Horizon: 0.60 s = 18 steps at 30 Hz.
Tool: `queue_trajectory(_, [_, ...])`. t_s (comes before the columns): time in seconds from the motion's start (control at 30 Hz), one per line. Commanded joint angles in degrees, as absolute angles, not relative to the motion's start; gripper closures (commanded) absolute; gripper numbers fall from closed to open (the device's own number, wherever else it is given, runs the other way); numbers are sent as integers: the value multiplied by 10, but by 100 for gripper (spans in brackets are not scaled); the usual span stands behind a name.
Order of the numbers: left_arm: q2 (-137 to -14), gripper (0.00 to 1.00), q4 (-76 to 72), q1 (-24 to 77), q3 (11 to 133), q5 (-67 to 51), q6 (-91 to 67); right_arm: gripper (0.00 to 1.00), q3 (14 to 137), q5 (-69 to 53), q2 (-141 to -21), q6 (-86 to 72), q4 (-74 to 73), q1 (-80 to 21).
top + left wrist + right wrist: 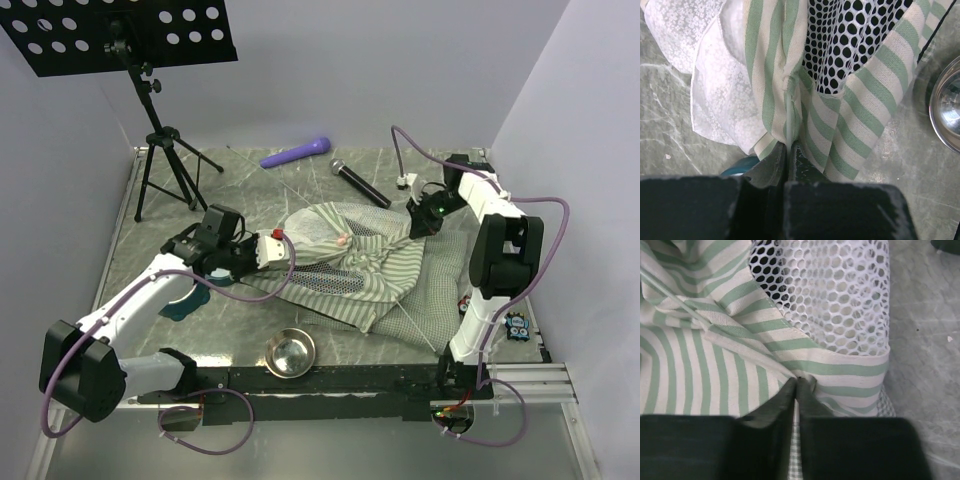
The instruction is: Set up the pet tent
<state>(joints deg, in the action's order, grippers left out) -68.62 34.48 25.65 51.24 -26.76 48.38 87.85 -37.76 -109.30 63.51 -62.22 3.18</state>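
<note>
Top external view: the pet tent [350,265] lies collapsed on the table [250,195] between the arms, its striped fabric clamped tight by the left gripper [788,150] along a thin pole [788,115] and by the right gripper [797,385] at a hem, so both ends are best raised and spread evenly.

No word, number, brand or sign can be read in any of the views. The one candidate is a small patterned thing [516,325] on the counter [345,352], nearer the robot than the right tool [414,232] and to its outer side, close to that arm's base. It shows blue, white and dark marks, but they are too small to make out as letters or figures.
</note>
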Motion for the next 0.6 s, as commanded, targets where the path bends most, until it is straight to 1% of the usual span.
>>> queue_trajectory(0.0, [-693, 99, 341, 249, 535, -272, 495, 100, 889, -358, -1087, 662, -612, 26])
queue_trajectory(0.2, [-702, 99, 348, 247, 548, -281, 502, 100, 845, -355, -1056, 681, -591, 13])
queue_trajectory(0.3, [-703, 99, 348, 244, 544, -283, 507, 55, 844, -366, -1039, 712, -613, 14])
queue_trajectory(0.33, [-704, 99, 349, 245, 544, -284, 509, 44, 841, -380, -1028, 723, -621, 15])
queue_trajectory(0.4, [-704, 99, 350, 244, 546, -287, 509, 34, 836, -409, -999, 732, -628, 11])
queue_trajectory(0.47, [-704, 99, 351, 243, 545, -288, 510, 33, 838, -432, -977, 736, -646, 4])
queue_trajectory(0.57, [-704, 99, 347, 243, 545, -288, 509, 33, 818, -453, -946, 719, -628, -38])
